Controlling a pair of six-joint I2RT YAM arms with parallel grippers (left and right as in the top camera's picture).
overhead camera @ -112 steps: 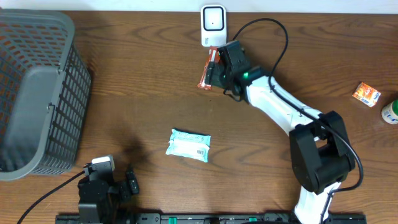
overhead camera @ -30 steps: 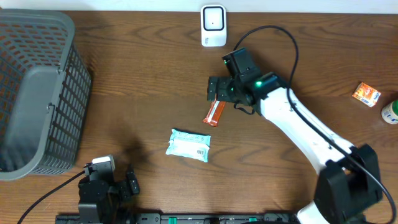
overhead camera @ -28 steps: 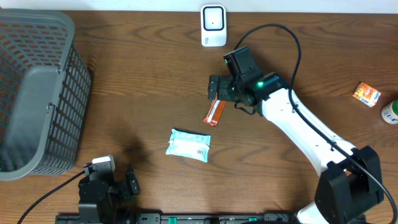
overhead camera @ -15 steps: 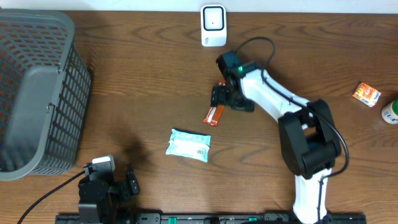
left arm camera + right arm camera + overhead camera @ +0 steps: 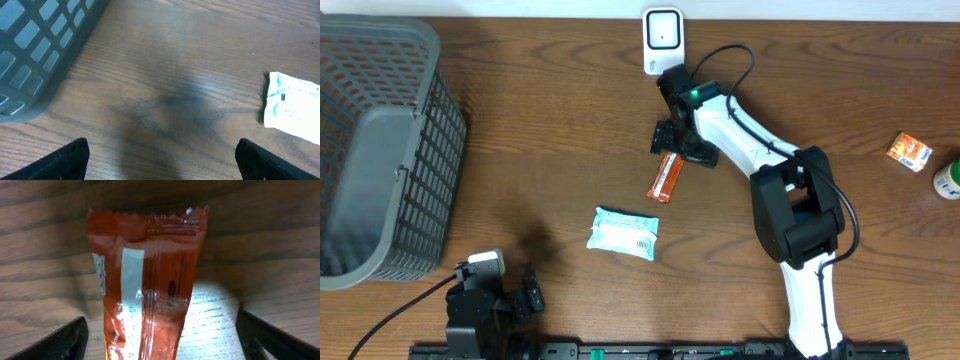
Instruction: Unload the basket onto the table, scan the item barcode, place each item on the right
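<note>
R hand [image 5: 680, 146]: spread, straddling bar end, not pinching | bar [image 5: 666, 177]: flat mid-bench [image 5: 540, 140], near scanner [image 5: 662, 40] at back edge | L hand [image 5: 162, 157]: spread, front-left

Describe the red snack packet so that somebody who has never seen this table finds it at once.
Find the white scanner at the far edge of the table; the snack packet lies just in front of it. It is narrow and orange-red, unlike the wider pale pack nearer the front.
</note>
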